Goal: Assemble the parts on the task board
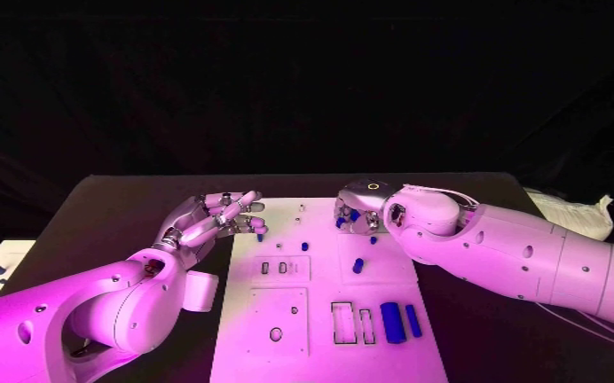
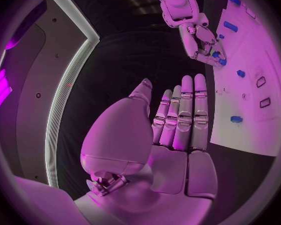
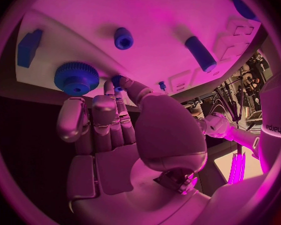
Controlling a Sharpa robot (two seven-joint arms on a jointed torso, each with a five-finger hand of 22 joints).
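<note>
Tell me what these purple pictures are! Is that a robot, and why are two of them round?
Yes, it's a robot with two white arms and silver hands. The square picture looks down from its head. The round ones come from cameras on its wrists, behind each hand. On the black table lies a white task board with small blue parts, like two blue bars and a blue gear. The left hand hovers open, holding nothing. The right hand reaches over the board's far end, its fingertips at a small blue piece; I can't tell whether it grips it.
</note>
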